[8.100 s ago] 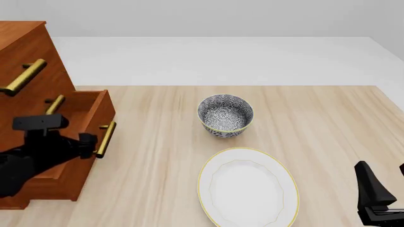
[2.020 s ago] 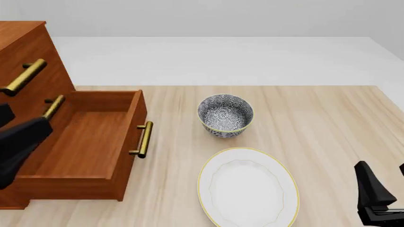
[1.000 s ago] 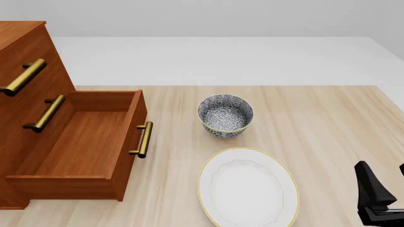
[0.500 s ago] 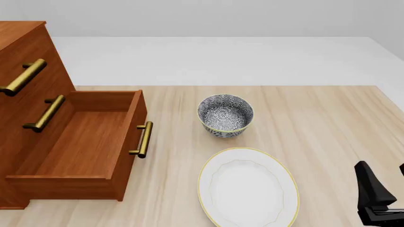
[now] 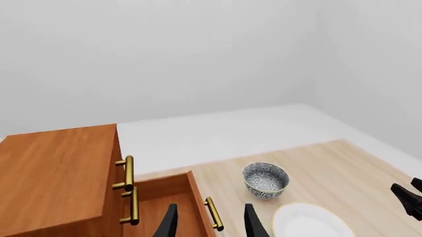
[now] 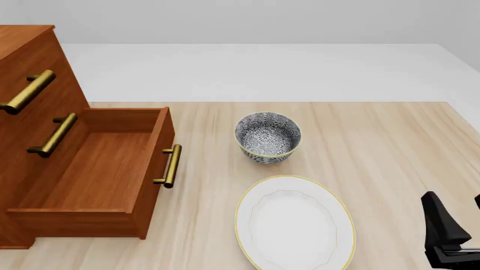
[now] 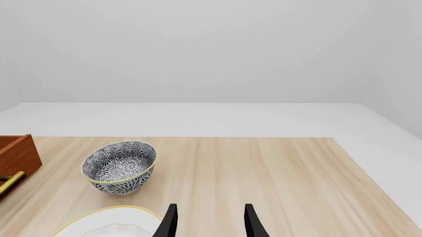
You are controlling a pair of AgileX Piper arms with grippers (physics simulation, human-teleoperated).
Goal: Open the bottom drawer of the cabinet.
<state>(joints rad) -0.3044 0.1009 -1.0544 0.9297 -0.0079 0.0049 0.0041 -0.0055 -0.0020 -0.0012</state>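
Three brass-handled drawers front the reddish-brown wooden cabinet (image 6: pixel 30 50); its bottom drawer (image 6: pixel 98 174) stands pulled out over the pale wood bench (image 6: pixel 375 146), below and ahead of the left gripper (image 5: pixel 209 224), jaws apart. Right gripper (image 7: pixel 209 222) jaws, also apart, hover to the right of a white gold-rimmed plate (image 6: pixel 294 224) and patterned blue-and-white bowl (image 6: pixel 268 136).

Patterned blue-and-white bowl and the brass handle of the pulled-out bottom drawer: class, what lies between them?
Nothing: in the front view only bare light-wood table separates the bowl from the drawer's handle.
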